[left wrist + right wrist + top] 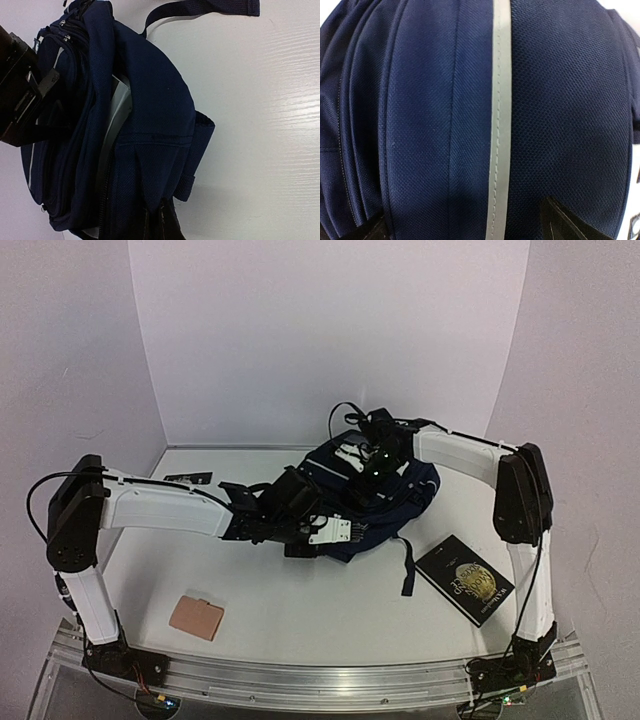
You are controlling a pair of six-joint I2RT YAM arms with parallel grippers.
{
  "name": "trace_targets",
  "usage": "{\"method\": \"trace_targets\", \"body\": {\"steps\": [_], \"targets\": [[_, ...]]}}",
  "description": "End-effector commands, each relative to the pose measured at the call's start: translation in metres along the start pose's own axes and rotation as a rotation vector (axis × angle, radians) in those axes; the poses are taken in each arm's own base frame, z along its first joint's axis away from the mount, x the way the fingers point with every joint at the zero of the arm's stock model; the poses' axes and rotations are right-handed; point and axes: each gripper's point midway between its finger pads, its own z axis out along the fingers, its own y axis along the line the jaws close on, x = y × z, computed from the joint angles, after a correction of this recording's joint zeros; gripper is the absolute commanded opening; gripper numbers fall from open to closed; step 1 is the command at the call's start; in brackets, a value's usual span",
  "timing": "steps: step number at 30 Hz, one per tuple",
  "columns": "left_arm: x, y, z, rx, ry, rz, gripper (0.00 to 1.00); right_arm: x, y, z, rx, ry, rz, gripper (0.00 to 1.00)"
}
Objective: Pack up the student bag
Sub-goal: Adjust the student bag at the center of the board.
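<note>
The student bag point(390, 502), dark navy, lies in the middle of the table with a black strap point(407, 565) trailing toward the front. My left gripper point(322, 532) reaches in from the left and is shut on a pinched fold of the bag's fabric point(150, 180); its dark fingers point(170, 225) show at the bottom of the left wrist view. My right gripper point(373, 462) hovers over the top of the bag, open, close above the cloth. One of its fingertips point(555, 220) shows beside the bag's pale stripe point(499, 125).
A black book with a gold emblem point(465, 578) lies at the front right, next to the strap. A small tan card point(196, 616) sits at the front left. A dark flat item point(188, 478) rests near the back left wall.
</note>
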Motion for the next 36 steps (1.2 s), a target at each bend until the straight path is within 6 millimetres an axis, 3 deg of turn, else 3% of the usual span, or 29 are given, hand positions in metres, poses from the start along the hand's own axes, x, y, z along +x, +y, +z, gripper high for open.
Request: {"method": "trace_targets", "body": {"steps": [1,3,7,9,14,20,27,32,36], "targets": [[-0.066,0.035,-0.057,-0.204,-0.173,0.137,0.0,0.04,-0.077,0.013,0.252,0.109,0.04,0.88],[-0.072,0.038,-0.057,-0.269,-0.18,0.201,0.0,0.046,-0.064,0.014,0.22,0.121,0.028,0.87],[-0.094,0.055,-0.067,-0.308,-0.255,0.113,0.0,0.044,-0.029,0.007,0.045,0.09,0.03,0.9],[-0.091,0.051,-0.063,-0.287,-0.25,0.097,0.0,0.041,-0.011,-0.01,-0.062,0.065,-0.017,0.97],[-0.081,0.044,-0.056,-0.279,-0.223,0.096,0.0,0.039,0.011,-0.058,-0.196,0.043,-0.092,0.98],[-0.079,0.042,-0.056,-0.267,-0.218,0.092,0.0,0.04,0.044,-0.085,-0.364,0.069,-0.064,0.98],[-0.078,0.039,-0.057,-0.25,-0.215,0.086,0.0,0.019,0.058,-0.11,-0.41,-0.002,-0.059,0.98],[-0.076,0.037,-0.057,-0.243,-0.208,0.087,0.0,0.021,0.074,-0.101,-0.356,0.025,-0.092,0.98],[-0.077,0.037,-0.058,-0.245,-0.211,0.091,0.0,0.031,0.058,-0.067,-0.208,0.063,-0.081,0.98]]}}
